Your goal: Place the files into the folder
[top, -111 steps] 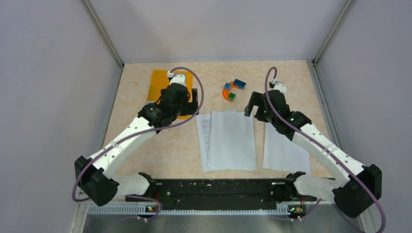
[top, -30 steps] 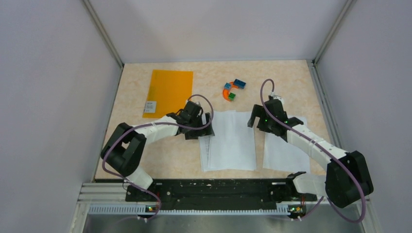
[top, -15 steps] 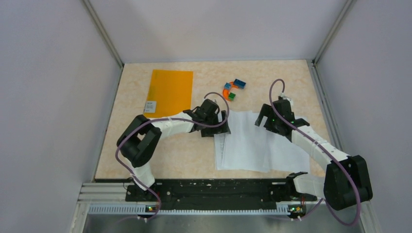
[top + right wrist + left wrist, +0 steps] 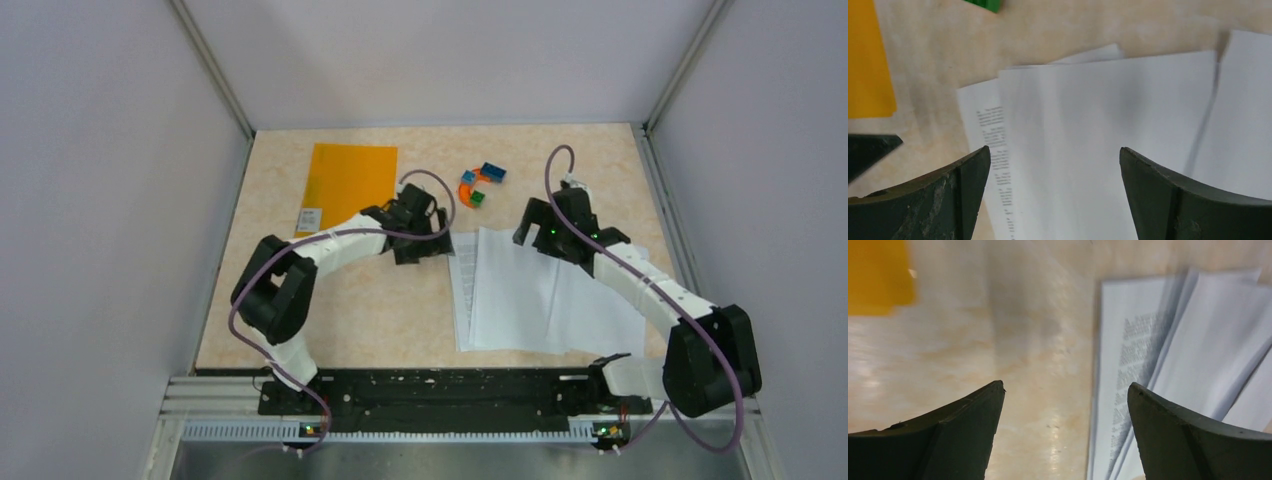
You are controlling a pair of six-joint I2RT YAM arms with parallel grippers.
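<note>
Near the table's middle, left gripper (image 4: 1065,387) and right gripper (image 4: 1055,150) spread empty, I judged the files (image 4: 540,295) mid-gathering, needing a pinch next.

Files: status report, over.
Left gripper open, empty. Right gripper open over files. Files overlapped on table, folder apart, far left. Toy blocks clear of both.

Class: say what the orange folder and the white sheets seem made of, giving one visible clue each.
The folder looks like thin, smooth plastic: flat and evenly orange, though card is possible. The files look like matte white paper: thin overlapping sheets, one with grey print.
</note>
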